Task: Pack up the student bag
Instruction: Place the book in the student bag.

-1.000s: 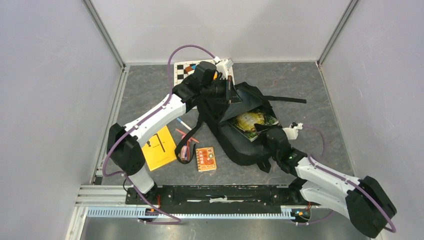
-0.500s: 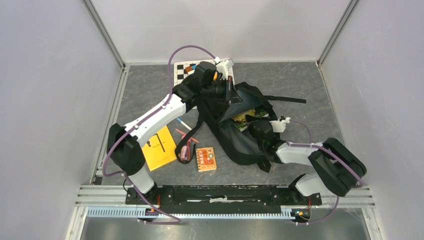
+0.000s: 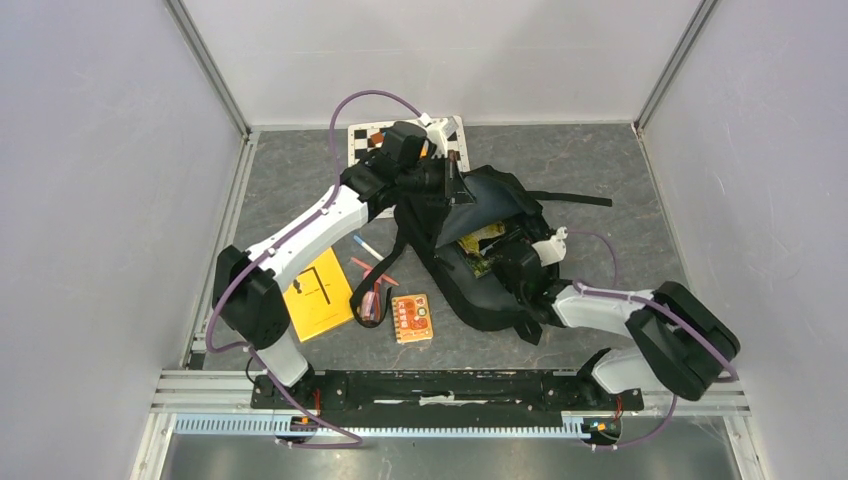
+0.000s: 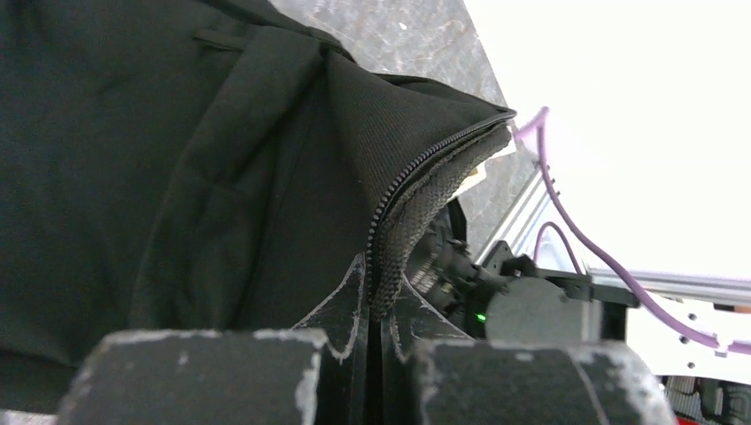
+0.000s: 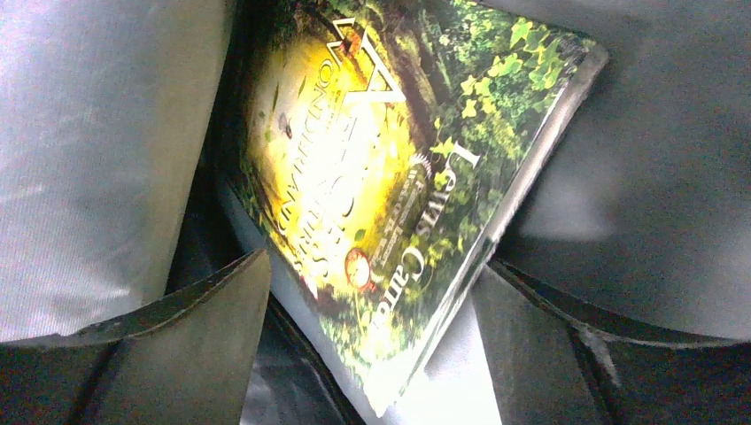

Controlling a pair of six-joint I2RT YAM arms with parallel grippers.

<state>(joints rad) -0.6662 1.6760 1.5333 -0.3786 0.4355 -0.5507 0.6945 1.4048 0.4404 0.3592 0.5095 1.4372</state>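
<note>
Slipping is the main risk: if the zip edge escaped the left jaws, the flap would likely fall across the mouth of the student bag (image 3: 480,295), which lies just right of the middle of the worktop (image 3: 610,170). The book (image 5: 354,150) sits tilted in that mouth, seemingly wholly inside. A careless pull-out by the right arm could snag its edge and drag it back out. The left jaws, at the far-left side of the bag, are pinched tight on the zip edge (image 4: 398,212) and hold it up. The right jaws, inside the opening, stand wide on either side of the book without clamping it.
</note>
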